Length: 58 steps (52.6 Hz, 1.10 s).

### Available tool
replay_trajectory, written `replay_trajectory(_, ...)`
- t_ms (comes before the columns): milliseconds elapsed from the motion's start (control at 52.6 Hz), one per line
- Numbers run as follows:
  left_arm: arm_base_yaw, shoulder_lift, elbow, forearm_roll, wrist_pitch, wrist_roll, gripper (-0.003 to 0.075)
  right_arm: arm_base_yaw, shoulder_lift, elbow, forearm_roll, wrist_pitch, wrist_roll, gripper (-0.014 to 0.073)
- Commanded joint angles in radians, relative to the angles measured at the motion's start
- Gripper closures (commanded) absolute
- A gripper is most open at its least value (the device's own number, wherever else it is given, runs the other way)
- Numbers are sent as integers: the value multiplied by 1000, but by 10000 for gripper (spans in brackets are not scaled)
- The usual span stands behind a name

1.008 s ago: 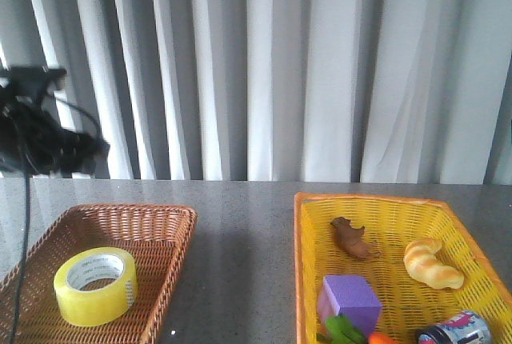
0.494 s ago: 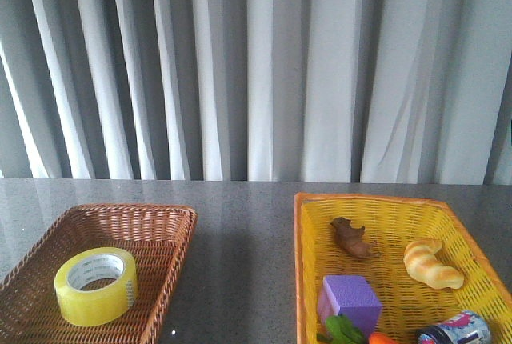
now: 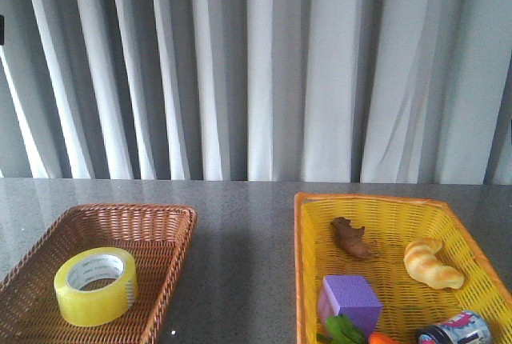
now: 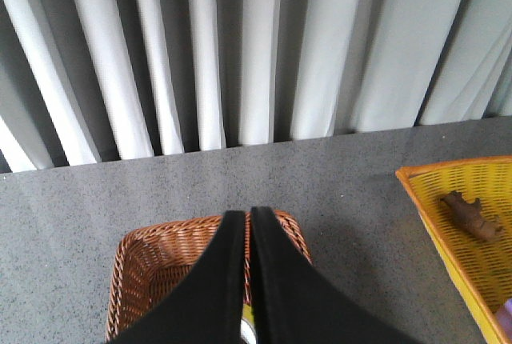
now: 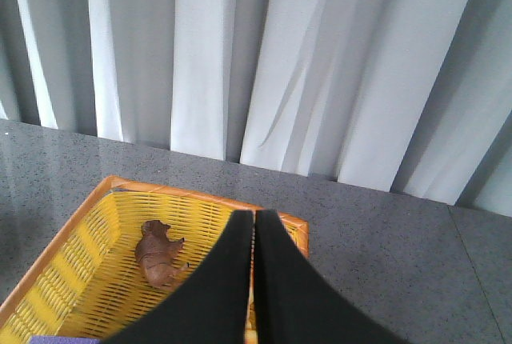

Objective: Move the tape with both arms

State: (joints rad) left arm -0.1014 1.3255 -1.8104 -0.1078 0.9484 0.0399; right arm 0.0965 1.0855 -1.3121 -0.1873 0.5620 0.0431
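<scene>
The yellow tape roll (image 3: 96, 286) with its white printed core lies flat in the brown wicker basket (image 3: 160, 220) at the front left of the table. No arm shows in the front view. In the left wrist view my left gripper (image 4: 246, 214) is shut and empty, high above the wicker basket (image 4: 136, 260); a sliver of the tape (image 4: 247, 326) shows between the fingers. In the right wrist view my right gripper (image 5: 254, 214) is shut and empty, high above the yellow basket (image 5: 96, 232).
The yellow plastic basket (image 3: 312, 232) at the right holds a brown toy animal (image 3: 353, 239), a croissant (image 3: 432, 263), a purple cube (image 3: 350, 299), a green item and a printed can (image 3: 456, 330). Grey curtains hang behind the dark table.
The left arm, seen at the far left edge one second ago, has moved out of the front view. The tape and baskets have not moved.
</scene>
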Motion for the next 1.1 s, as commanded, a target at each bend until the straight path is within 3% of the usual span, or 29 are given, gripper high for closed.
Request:
replay_trajectory(0, 1, -18, -1, -8, -69, -4, 727, -4, -16, -25, -16, -74, 1, 601)
replay_trajectory(304, 1, -19, 22, 3, -73, -3, 727, -4, -16, -25, -16, -73, 1, 601)
replay_trajectory(418, 1, -103, 109, 47, -144, -2, 727, -4, -16, -25, -16, -73, 1, 601)
replay_trajectory(780, 1, -693, 852, 71, -629, -3, 727, -4, -16, -25, -16, -73, 1, 601)
replay_trajectory(1084, 1, -1265, 1498, 71, -802, -40, 727, -4, -16, -25, -16, -73, 1, 601)
